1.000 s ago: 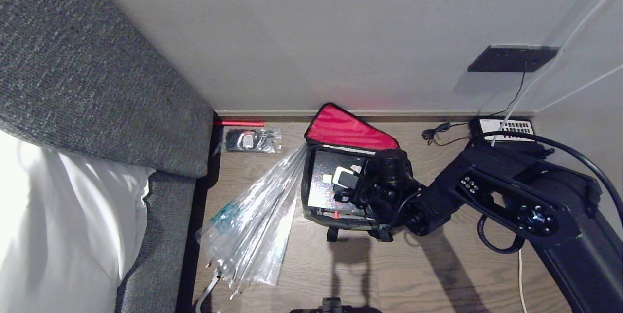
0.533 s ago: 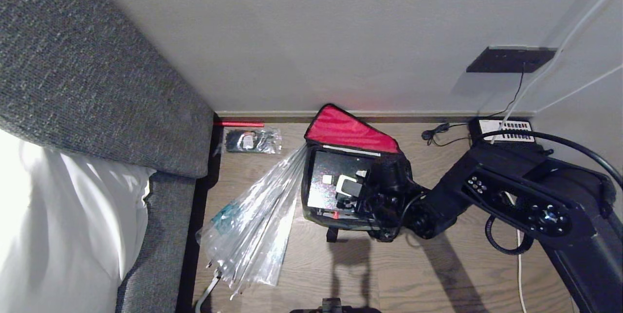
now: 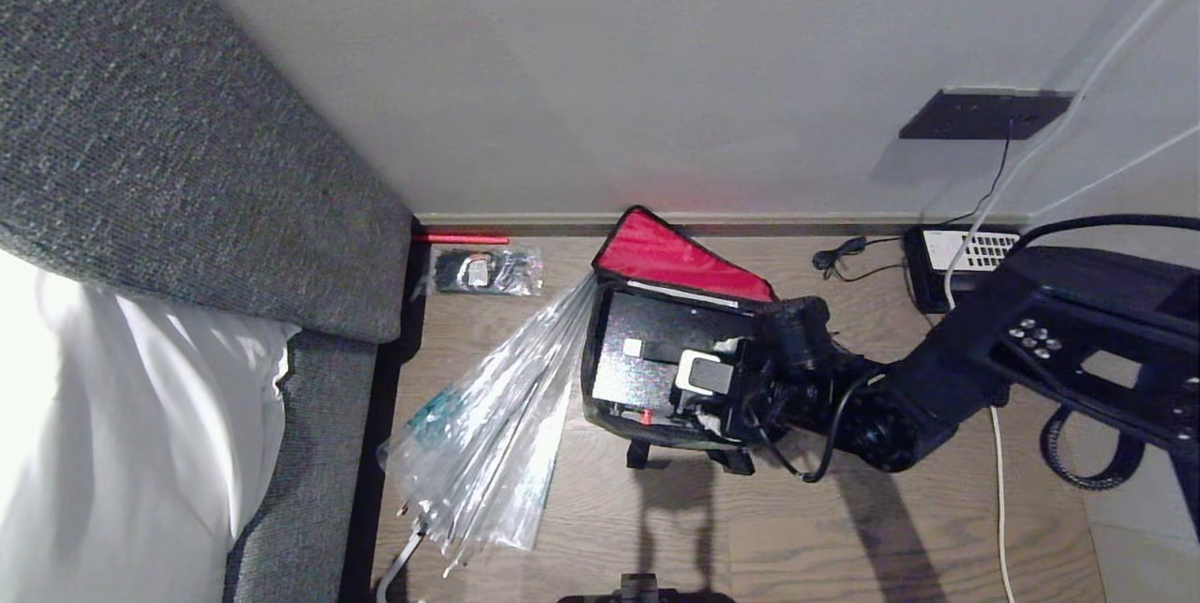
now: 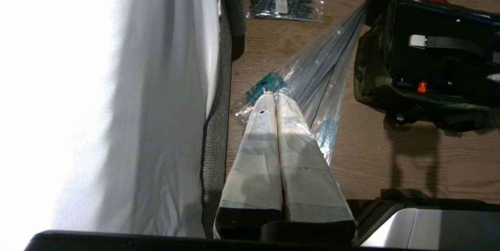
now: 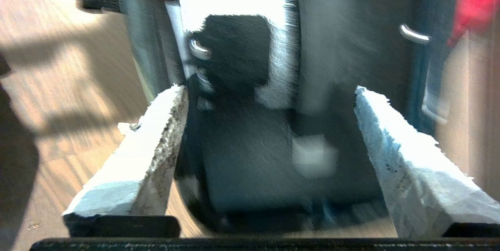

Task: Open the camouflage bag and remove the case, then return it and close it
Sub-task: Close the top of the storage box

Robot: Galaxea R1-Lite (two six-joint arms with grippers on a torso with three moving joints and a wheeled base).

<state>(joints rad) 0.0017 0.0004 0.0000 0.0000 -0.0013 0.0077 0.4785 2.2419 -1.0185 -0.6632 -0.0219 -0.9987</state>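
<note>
Wood-plank floor point(image 3: 825, 528) runs up to a pale wall, with a grey fabric headboard point(image 3: 169, 162) and white bedding at one side. You have the right hand point(image 3: 705, 392) over the near right corner of the boxy camouflage fabric bag point(image 3: 656, 429), its pale fingers point(image 5: 406, 153) spread well apart with nothing between them. Just beyond the fingertips, the flat glossy black hard case point(image 3: 647, 350) lies inside the bag, handle and small red latch point(image 3: 645, 415) showing. You can see the bag's red-lined lid point(image 3: 670, 258) standing open on the far side of the hand, tilted toward the wall. Past the bag from the hand, a folded clear plastic umbrella point(image 3: 487, 425) leans with its tip touching the bag's side. A black-and-white telephone point(image 3: 970, 256) sits on the floor by the wall, behind the right arm. Your left hand point(image 4: 278, 98) is parked low beside the bed, fingers pressed together, empty, pointing at the umbrella.
</note>
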